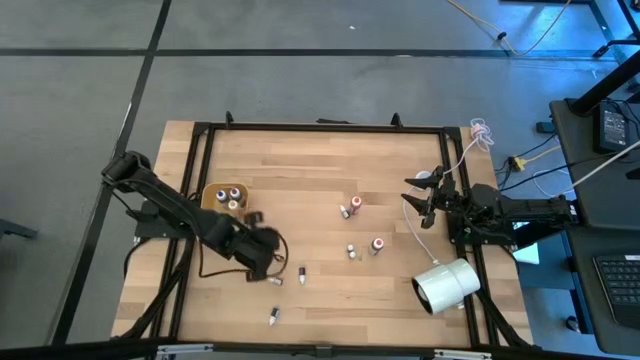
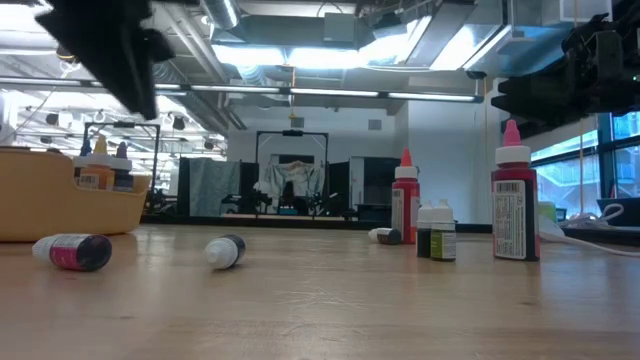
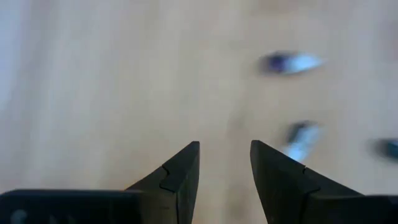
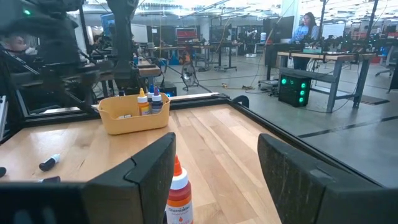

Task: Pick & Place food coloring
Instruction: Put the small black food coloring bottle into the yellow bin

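Note:
Several tiny food coloring bottles are spread over the wooden table: two with red caps stand upright (image 1: 355, 203) (image 1: 377, 243), and small dark ones lie on their sides (image 1: 302, 272) (image 1: 272, 317). Three more stand in the tan tray (image 1: 225, 197). My left gripper (image 1: 268, 255) (image 3: 225, 146) hovers open above bare wood, with lying bottles (image 3: 301, 137) just ahead of it. My right gripper (image 1: 418, 195) (image 4: 214, 140) waits open near the table's right edge, a red-capped bottle (image 4: 178, 193) in front of it.
A large white cylinder (image 1: 447, 285) lies on its side near the table's right near corner. A black frame (image 1: 320, 127) runs around the table. White cables (image 1: 455, 160) trail past the right arm. Bare wood lies along the far side.

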Available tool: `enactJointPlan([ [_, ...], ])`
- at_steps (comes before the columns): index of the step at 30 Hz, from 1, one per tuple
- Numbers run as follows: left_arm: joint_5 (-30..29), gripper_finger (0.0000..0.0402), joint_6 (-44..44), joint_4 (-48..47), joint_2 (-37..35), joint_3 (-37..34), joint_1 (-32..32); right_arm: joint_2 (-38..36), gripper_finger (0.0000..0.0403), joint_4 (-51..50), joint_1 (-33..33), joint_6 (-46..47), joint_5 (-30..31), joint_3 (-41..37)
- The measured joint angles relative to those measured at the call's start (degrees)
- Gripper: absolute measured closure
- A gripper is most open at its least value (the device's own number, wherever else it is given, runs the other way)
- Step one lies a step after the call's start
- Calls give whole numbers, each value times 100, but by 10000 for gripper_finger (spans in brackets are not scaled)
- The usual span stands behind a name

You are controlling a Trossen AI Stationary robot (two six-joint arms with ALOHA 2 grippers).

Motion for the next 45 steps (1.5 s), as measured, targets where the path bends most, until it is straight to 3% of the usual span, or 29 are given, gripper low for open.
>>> enactJointPlan([
  [6,1230,268,910,1240,340,-24,41,0,173,0,0,0,0,-1],
  [15,1667,263,1396,1362,1440,-27,-41,0,173,0,0,7,-2,-2],
  [22,1752,267,1377,1511,2063,-24,-110,0,173,1,2,4,0,-1],
  [36,1629,266,454,1577,2068,-27,-114,2,173,2,0,2,0,0],
  [45,1520,314,539,1567,2086,-27,-103,0,173,0,0,-6,0,0],
])
